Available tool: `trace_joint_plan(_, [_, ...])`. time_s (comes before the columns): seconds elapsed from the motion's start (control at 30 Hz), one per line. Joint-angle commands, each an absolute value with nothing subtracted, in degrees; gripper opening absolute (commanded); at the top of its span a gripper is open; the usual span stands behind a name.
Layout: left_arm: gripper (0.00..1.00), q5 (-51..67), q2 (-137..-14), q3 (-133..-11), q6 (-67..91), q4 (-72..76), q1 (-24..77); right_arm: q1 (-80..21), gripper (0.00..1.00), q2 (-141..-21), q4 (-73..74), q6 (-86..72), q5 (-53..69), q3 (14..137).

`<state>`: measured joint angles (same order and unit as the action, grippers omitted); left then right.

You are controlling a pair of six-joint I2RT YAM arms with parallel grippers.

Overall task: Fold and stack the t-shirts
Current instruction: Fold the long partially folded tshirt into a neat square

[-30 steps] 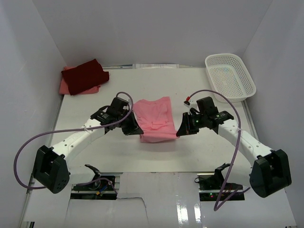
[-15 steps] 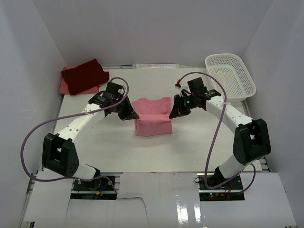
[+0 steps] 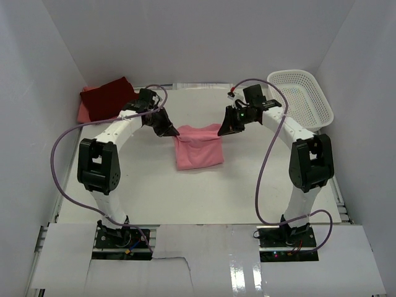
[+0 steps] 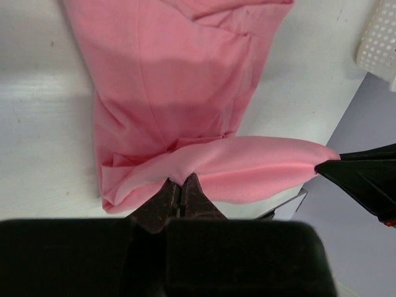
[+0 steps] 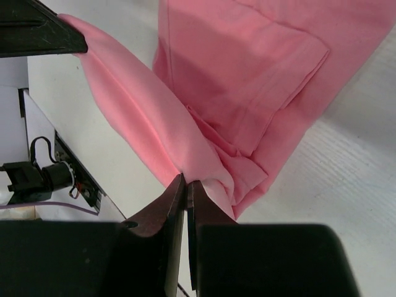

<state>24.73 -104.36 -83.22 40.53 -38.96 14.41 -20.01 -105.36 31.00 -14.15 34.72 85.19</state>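
A light pink t-shirt (image 3: 198, 147) lies partly folded in the middle of the table, its near edge lifted. My left gripper (image 3: 171, 131) is shut on the shirt's near left corner; in the left wrist view (image 4: 181, 180) the cloth (image 4: 173, 80) hangs from the closed tips. My right gripper (image 3: 223, 129) is shut on the near right corner, which also shows in the right wrist view (image 5: 185, 179) with the shirt (image 5: 241, 74) draped below. A dark maroon t-shirt (image 3: 110, 99) lies folded on a salmon pink one (image 3: 83, 112) at the far left.
A white mesh basket (image 3: 300, 99) stands at the far right corner. White walls close in the table on the left, back and right. The arms' cables loop over the table on both sides.
Both grippers have carried the shirt's near edge away from me, over the shirt toward its far edge. The shirt now looks shorter and doubled over.
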Motion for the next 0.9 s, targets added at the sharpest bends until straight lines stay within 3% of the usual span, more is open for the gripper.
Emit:
trace_joint_plan(0.0, [0.00, 26.80, -107.04, -88.50, 38.32, -38.58, 12.49, -18.81, 0.08, -109.05, 31.46, -14.50, 35.95, 91.47])
trace_joint_plan(0.47, [0.00, 28.82, -122.25, -106.25, 37.62, -41.92, 9.41, -17.32, 0.08, -127.96, 37.44, -15.73, 36.92, 116.35])
trace_joint_plan(0.87, [0.00, 32.17, -136.40, -126.80, 38.93, -44.91, 8.96, -14.68, 0.09, -134.12, 36.04, -18.01, 37.35, 122.78])
